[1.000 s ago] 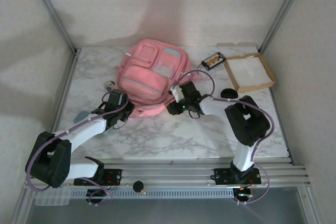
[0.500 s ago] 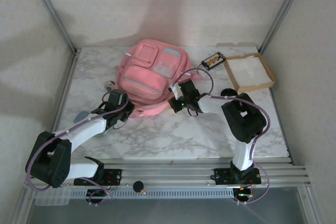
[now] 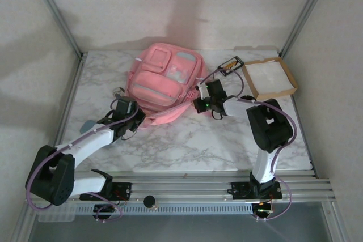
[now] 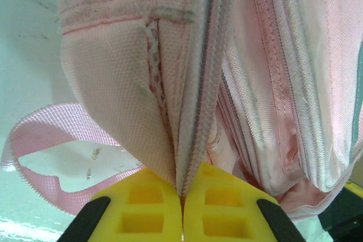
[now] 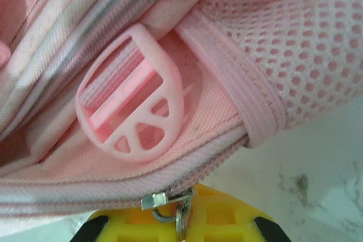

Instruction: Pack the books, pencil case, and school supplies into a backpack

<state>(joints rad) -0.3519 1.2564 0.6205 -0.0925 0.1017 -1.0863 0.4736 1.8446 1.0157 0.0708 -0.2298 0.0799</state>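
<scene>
The pink backpack (image 3: 164, 80) lies flat in the middle of the marble table (image 3: 187, 145). My left gripper (image 3: 136, 116) is at its near left edge, and its yellow pads (image 4: 139, 208) are shut on the fabric beside a zipper seam (image 4: 195, 117). My right gripper (image 3: 198, 105) is at the pack's right side, shut on a small metal zipper pull (image 5: 180, 215) that hangs from the zipper track below a pink plastic buckle (image 5: 133, 111). One dark book with an orange picture (image 3: 229, 65) lies just right of the backpack.
A brown tray with a white inside (image 3: 269, 77) stands at the back right, close to the dark book. A small round item (image 3: 118, 90) sits left of the backpack and a grey-blue thing (image 3: 88, 124) lies beside my left arm. A loose pink strap (image 4: 34, 157) loops over the table.
My right gripper has shut on the zipper pull and moved it to the right along the backpack's edge. The left gripper holds as before.
</scene>
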